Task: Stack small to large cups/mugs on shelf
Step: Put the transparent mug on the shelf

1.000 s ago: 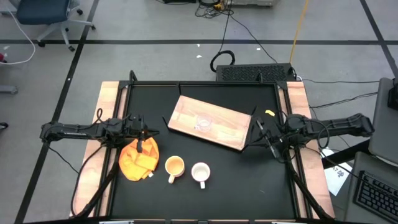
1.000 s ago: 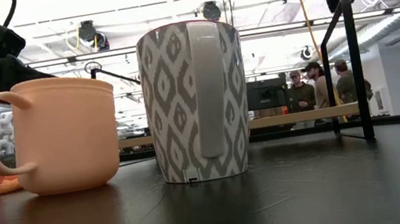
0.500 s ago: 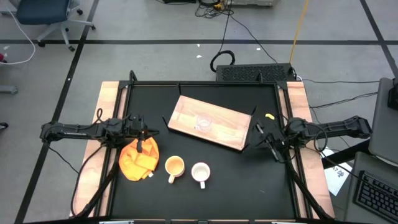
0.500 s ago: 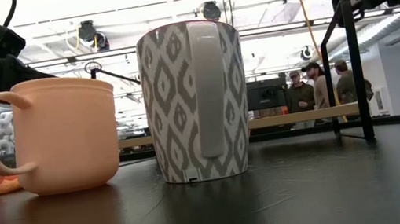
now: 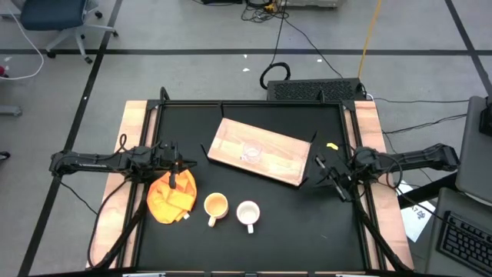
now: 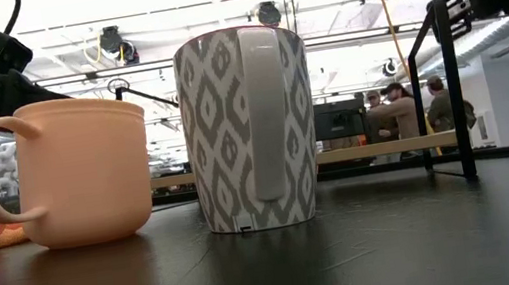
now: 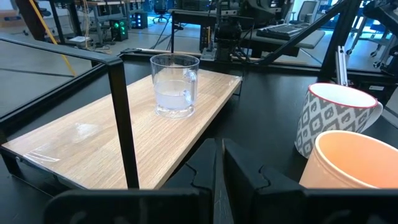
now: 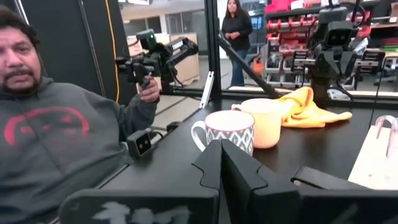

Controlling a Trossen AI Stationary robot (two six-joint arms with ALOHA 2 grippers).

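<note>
Grey concrete floor (image 5: 192, 31) with dark taped lines crossing it, and a blue office chair (image 5: 58, 19) parked off in the far left corner. Cables (image 5: 284, 46) snake across the floor behind the table (image 5: 254, 238), which has a black top with light wooden side strips. A keyboard (image 5: 465, 242) sits on a desk at the near right. From table level the room is bright, with ceiling lights (image 6: 118, 41) overhead, and a few people (image 6: 401, 110) standing in the back. Up close, a person in a grey hoodie (image 8: 56, 137) sits just beside the table.
</note>
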